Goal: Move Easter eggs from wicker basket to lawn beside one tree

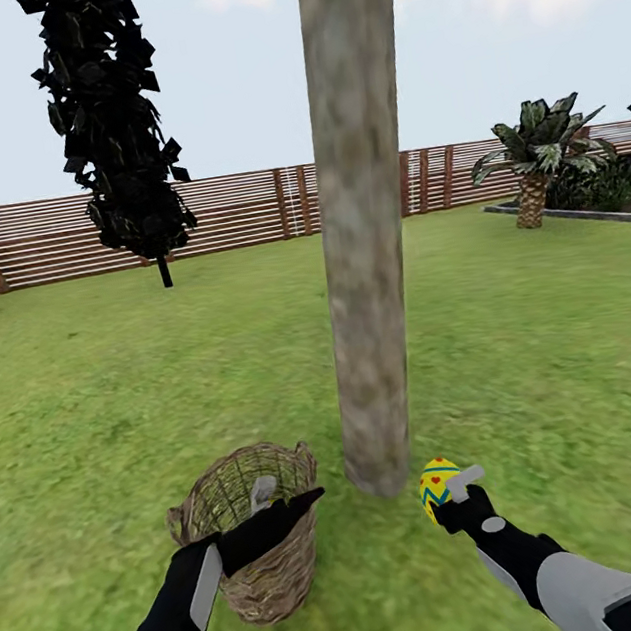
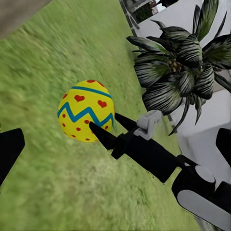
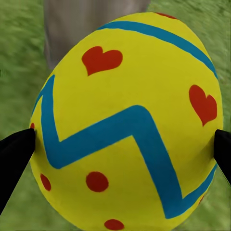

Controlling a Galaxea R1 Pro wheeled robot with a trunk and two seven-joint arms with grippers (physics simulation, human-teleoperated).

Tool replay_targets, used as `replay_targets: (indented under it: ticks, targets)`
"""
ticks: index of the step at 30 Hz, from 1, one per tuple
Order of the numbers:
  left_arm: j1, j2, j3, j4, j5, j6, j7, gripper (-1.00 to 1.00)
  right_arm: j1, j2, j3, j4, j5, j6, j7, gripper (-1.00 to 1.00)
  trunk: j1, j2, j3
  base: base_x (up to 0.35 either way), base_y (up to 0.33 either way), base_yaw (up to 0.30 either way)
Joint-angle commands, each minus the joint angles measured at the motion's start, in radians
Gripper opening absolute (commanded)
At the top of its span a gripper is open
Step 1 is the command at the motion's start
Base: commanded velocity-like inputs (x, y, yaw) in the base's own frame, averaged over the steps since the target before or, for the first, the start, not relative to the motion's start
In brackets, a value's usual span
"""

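While the right gripper (image 1: 446, 498) pinches an egg (image 1: 438, 482) just beside the tree (image 1: 366, 247), the left gripper (image 1: 274, 509), fingers unreadable, sits over the basket (image 1: 261, 556); releasing high could roll the egg away.

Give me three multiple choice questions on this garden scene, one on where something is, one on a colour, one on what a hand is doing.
1. The wicker basket sits where?
A. on the lawn beside the tree trunk
B. against the fence
C. under the palm

2. The egg's zigzag band is:
A. red
B. blue
C. white

3. The right hand is:
A. open, empty
B. shut on an egg
C. gripping the basket

Answers:
1 A, it stands by the tree.
2 B, seen on the egg.
3 B, its fingertips press the egg's sides.
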Motion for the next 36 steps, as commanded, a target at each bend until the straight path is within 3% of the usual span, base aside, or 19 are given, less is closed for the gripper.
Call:
replay_targets:
  ticks: [1,12,19,24,28,36]
  targets:
    - [-0.001,-0.001,0.004,0.001,0.0,0.007,-0.003,1.0,0.0,0.0,0.003,0.0,0.011,-0.001,-0.006,-1.0,0.0,0.0,-0.001,0.222,-0.268,0.292]
    - [-0.001,-0.002,0.004,0.001,0.0,0.005,-0.004,1.0,0.0,0.003,0.003,0.0,0.009,-0.009,-0.004,-1.0,0.0,0.0,-0.001,0.074,-0.094,0.054]
    - [-0.001,-0.002,0.004,0.001,0.0,0.007,-0.005,1.0,0.0,0.004,0.004,0.004,0.008,-0.004,-0.001,-1.0,0.027,-0.049,-0.023,0.0,0.0,0.0]
    - [-0.001,-0.003,0.004,0.001,0.001,0.007,-0.005,1.0,0.0,0.028,0.006,0.016,0.01,0.003,0.003,-1.0,0.046,-0.084,-0.039,0.0,0.0,0.0]
    - [-0.001,-0.003,0.004,0.001,0.0,0.007,-0.005,1.0,0.0,0.029,0.006,0.011,0.013,0.103,-0.005,-1.0,0.062,-0.112,-0.051,0.0,0.0,0.0]
    - [-0.001,-0.003,0.003,0.001,0.0,0.009,-0.005,1.0,-0.038,0.028,0.006,0.003,0.014,0.12,-0.007,-1.0,0.092,-0.168,-0.076,0.0,0.0,0.0]
